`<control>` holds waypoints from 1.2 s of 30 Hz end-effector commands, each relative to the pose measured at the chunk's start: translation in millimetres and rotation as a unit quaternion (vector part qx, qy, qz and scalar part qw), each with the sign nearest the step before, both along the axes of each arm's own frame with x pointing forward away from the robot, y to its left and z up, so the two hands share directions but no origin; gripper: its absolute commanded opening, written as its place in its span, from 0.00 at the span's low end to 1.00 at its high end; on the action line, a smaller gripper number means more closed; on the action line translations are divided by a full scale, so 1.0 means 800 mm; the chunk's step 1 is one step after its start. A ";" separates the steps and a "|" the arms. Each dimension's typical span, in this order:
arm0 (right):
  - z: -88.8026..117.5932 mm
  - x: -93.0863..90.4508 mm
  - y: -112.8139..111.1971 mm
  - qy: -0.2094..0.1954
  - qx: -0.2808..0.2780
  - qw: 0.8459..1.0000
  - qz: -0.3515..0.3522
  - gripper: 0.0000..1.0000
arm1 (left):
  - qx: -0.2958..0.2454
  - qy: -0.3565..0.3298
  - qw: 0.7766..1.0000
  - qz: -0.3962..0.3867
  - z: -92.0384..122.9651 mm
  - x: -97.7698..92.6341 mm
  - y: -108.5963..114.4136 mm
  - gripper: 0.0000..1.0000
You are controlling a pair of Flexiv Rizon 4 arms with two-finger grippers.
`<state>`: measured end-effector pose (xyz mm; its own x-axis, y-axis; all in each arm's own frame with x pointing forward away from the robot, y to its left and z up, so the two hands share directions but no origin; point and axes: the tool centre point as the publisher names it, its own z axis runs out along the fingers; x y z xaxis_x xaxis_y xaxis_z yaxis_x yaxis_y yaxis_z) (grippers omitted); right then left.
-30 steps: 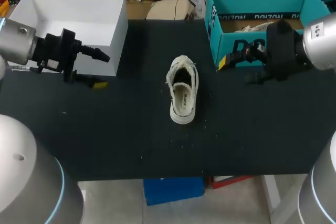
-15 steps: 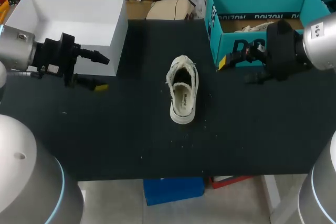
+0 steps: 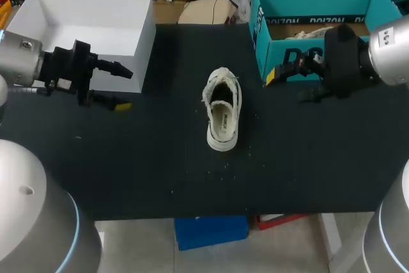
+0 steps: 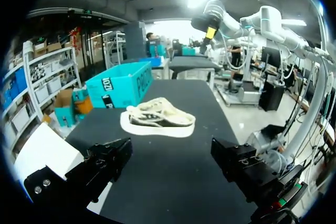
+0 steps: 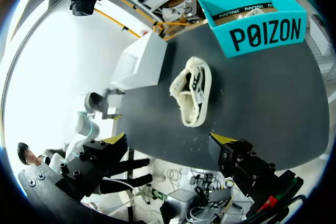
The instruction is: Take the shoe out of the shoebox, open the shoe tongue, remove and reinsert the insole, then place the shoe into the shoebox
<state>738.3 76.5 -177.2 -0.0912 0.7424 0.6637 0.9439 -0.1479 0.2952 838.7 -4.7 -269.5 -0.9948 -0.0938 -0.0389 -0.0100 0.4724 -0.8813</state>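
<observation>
Black table [image 3: 160,177] carries a shoe [image 3: 223,114] (upright), teal shoebox [image 3: 281,46], white box [image 3: 83,17].

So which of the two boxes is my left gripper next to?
The white box at the table's back left, right beside the left gripper. The teal box sits back right, by the right gripper.

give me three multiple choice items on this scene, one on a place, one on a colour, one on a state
1. The shoe on the table lies:
A. against the white box
B. near the table's middle
C. at the table's front edge

2. The shoebox is:
A. teal
B. red
C. yellow

3. The left end effector is:
A. shut on the shoe
B. shut on an insole
C. open, holding nothing

Answers:
1 B, the shoe sits mid-table, touching neither box.
2 A, its walls are teal in the head and both wrist views.
3 C, its fingers stand apart with nothing between them.
</observation>
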 end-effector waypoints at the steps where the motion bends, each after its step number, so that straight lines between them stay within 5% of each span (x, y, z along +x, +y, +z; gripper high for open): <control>1: 0.000 -0.001 0.000 0.000 -0.001 1.000 0.000 1.00 | 0.001 -0.001 1.000 0.002 -0.002 -0.001 -0.002 1.00; 6: 0.003 0.027 0.018 0.047 -0.071 0.994 0.065 1.00 | 0.001 -0.001 1.000 0.002 -0.002 -0.001 -0.002 1.00; 11: -0.005 0.049 0.038 0.128 -0.201 0.963 0.122 1.00 | 0.001 -0.001 1.000 0.002 -0.002 -0.001 -0.002 1.00; 19: -0.031 0.082 0.061 0.195 -0.314 0.925 0.089 1.00 | 0.001 -0.001 1.000 0.002 -0.002 -0.001 -0.002 1.00; 26: -0.068 0.102 0.078 0.212 -0.342 0.913 0.071 1.00 | 0.001 -0.001 1.000 0.002 -0.002 -0.001 -0.002 1.00; 36: -0.106 0.141 0.091 0.203 -0.339 0.916 0.074 1.00 | 0.001 -0.001 1.000 0.002 -0.002 -0.001 -0.002 1.00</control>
